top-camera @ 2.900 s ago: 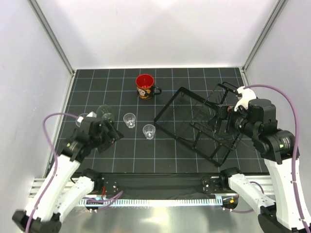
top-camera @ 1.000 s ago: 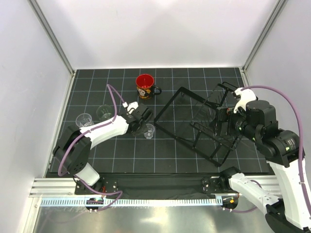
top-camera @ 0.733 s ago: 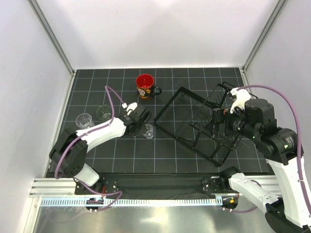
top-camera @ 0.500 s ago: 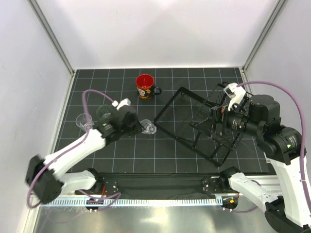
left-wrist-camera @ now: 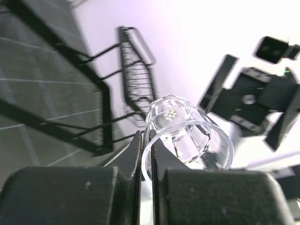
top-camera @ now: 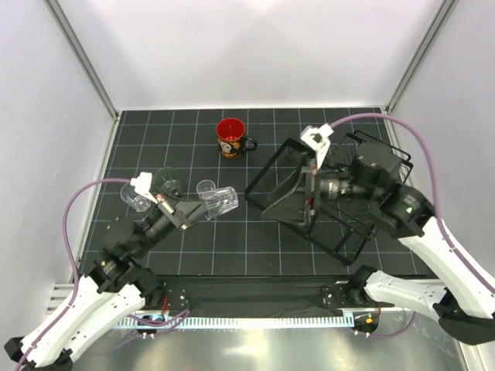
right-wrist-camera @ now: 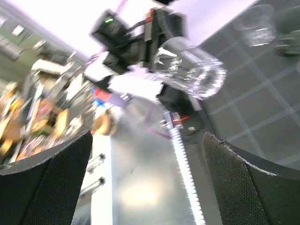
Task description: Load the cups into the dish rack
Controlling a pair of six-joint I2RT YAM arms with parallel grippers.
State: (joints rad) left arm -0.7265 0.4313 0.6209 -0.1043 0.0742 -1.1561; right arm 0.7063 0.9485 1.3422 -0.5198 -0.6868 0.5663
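My left gripper (top-camera: 198, 210) is shut on the rim wall of a clear cup (top-camera: 220, 201), held off the mat on its side. In the left wrist view the fingers (left-wrist-camera: 136, 154) pinch that cup (left-wrist-camera: 187, 133), one inside the rim and one outside. My right gripper (top-camera: 282, 193) stands open over the left part of the black wire dish rack (top-camera: 340, 224), facing the held cup (right-wrist-camera: 192, 68); nothing lies between its fingers (right-wrist-camera: 47, 173). Two more clear cups (top-camera: 166, 181) (top-camera: 205, 188) stand on the mat, and a third (top-camera: 138, 199) is partly hidden by my left arm. The mug (top-camera: 230, 137), red inside, stands at the back.
The rack (left-wrist-camera: 105, 93) sits tilted at the right of the black gridded mat (top-camera: 255, 247). White walls close off the back and both sides. The arm bases and a metal rail (top-camera: 255, 318) run along the near edge.
My left gripper closed on the cup and lifted it off the mat. My right arm swung left over the rack, its open gripper now facing the cup.
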